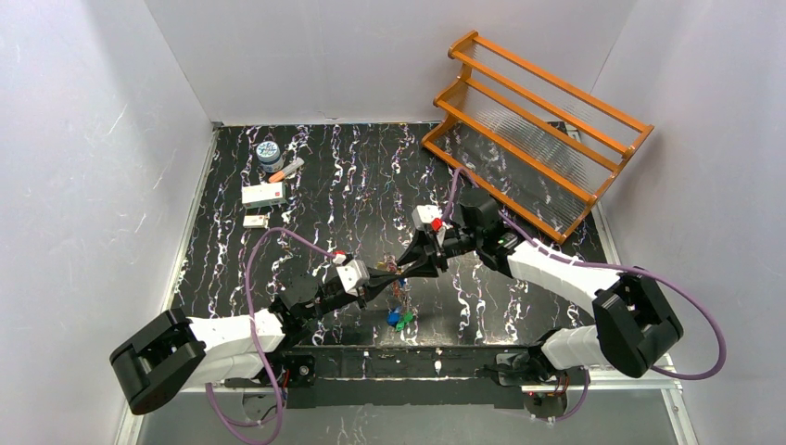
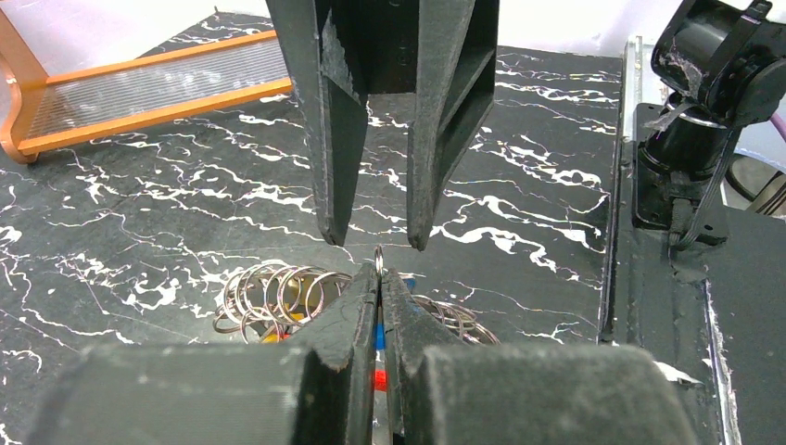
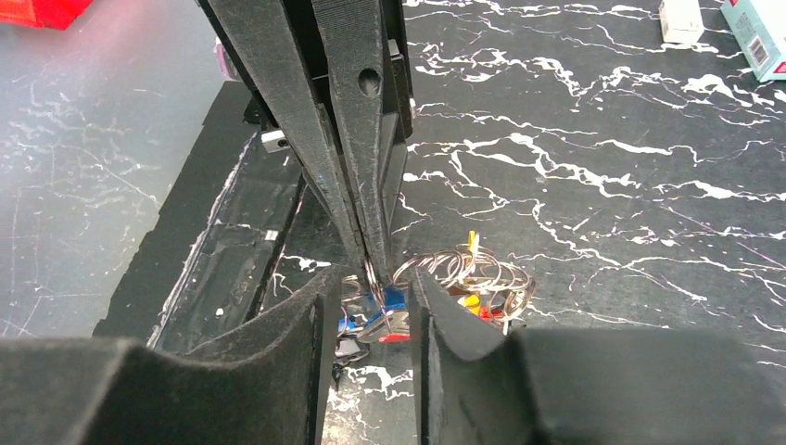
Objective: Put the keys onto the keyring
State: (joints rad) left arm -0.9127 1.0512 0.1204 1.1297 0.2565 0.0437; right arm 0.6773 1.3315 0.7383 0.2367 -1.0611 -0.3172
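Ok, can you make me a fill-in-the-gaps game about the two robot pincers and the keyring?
1. The left pincer is ___ on the thin silvery wire keyring.
2. The right pincer, facing it tip to tip, stands ___.
3. The orange wooden rack stands at the far ___ corner of the black white-veined table.
Missing words: shut; open; right.

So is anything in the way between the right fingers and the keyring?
Nothing visible. The left gripper pinches the keyring by its wire, and the open right gripper faces it directly, with only a clear gap between.
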